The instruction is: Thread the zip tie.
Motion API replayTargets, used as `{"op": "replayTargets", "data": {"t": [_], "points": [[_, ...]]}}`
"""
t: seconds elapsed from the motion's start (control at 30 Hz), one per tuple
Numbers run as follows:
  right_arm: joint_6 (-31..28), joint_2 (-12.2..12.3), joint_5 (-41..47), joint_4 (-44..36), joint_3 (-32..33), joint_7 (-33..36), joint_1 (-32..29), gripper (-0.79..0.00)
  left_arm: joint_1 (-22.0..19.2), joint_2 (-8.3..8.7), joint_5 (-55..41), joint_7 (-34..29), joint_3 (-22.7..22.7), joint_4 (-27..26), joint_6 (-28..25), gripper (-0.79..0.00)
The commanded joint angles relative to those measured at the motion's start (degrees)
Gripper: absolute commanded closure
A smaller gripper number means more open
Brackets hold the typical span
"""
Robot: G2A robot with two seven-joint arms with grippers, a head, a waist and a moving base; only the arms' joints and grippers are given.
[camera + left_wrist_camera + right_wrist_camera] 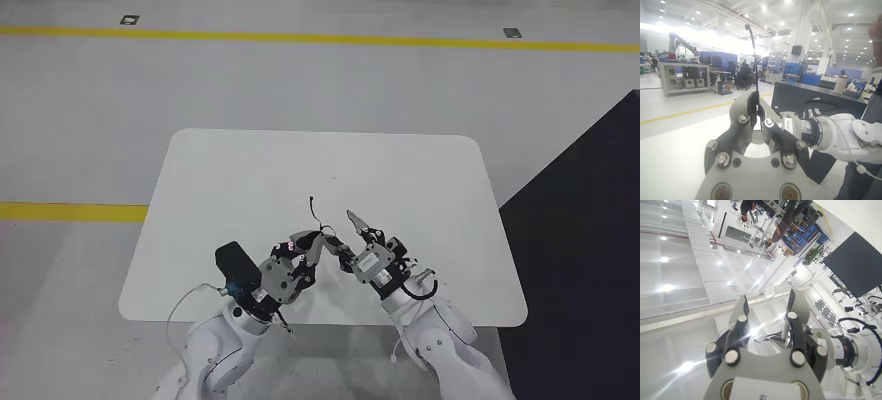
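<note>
Left hand [757,95]: nearest of all in its own wrist view, closed on the zip tie [754,56] and pinching it low on the strap. In the top view it sits over the near half of the worktop [420,170].
Zip tie: black and thin, held clear above the worktop. The long free part rises from the fingertips with a slight bend and ends in a small block, which I judge to be the locking head. A shorter length runs back between the fingers.
Right hand [768,294]: half open and holding nothing, just right of the left hand. Its fingers aim toward the far side, near the strap and, as far as I can tell, not touching it.
Step in hand: I judge this to be the taking of the strap's other end, ahead of any threading, since no loop is formed yet.
How to do it well: close the right hand on the strap just under the head, so the head cannot swing. Turn the head's slot to face the tail. Let the left hand hold firm while the strap bends round in a smooth arc, not a kink.
Care: the strap looks springy and slim, so a grip at the very fingertips may let it twist or flick out. A square pinch on its flat faces should hold better.
</note>
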Motion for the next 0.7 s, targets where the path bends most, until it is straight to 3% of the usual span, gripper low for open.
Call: {"op": "replayTargets", "data": {"t": [0.0,0.67], "points": [[0.36,-0.06,-0.22,0.01,-0.35,0.04,-0.06,-0.385,-0.09,0.0,0.23,0.13,0.07,0.08,0.15,0.0],[2.47,-0.4,-1.21,-0.2,-0.28,0.74,-0.93,-0.357,-0.17,0.02,4.73,0.98,0.08,0.93,3.83,0.0]]}}
